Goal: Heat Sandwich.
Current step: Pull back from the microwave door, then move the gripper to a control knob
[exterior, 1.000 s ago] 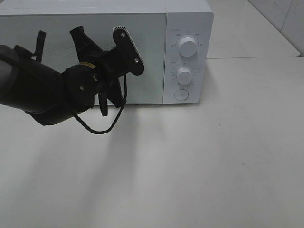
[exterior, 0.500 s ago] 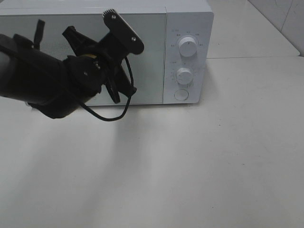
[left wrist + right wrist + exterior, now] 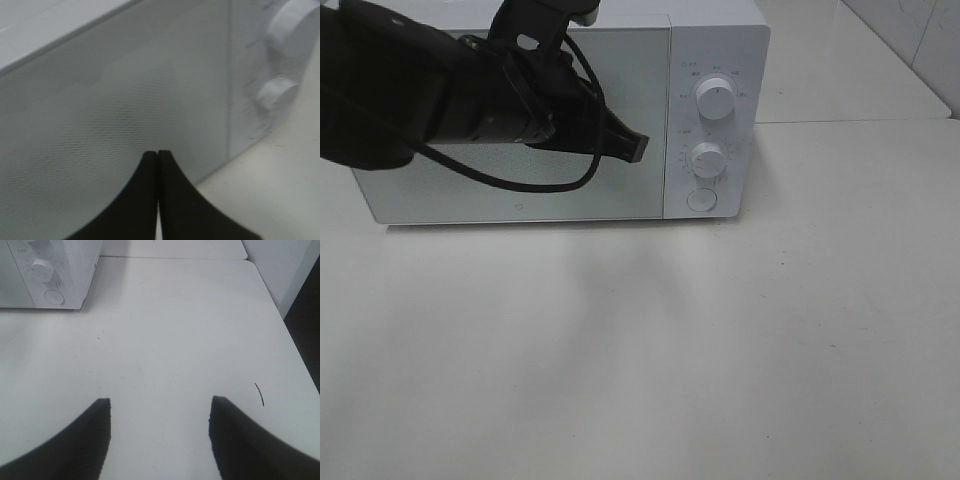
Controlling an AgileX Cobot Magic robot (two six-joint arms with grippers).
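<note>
Exterior high view: your left gripper sits mid-frame with its jaws pinched together on nothing. The tip hovers in front of the microwave, near the right edge of its door and just left of the lower knob. No sandwich anywhere on the table; it might be behind that frosted door, but you can't tell from here.

Left wrist view: same story, closed fingertips pointing at the door, close to the seam with the control panel.

Right wrist view: right gripper is spread wide and empty over bare table, microwave off in the upper left.

What'd worry me: if you're going for the round button under the knobs, a slightly off poke nudges a knob instead. A hard shove could also slide the whole oven back, since nothing braces it.
</note>
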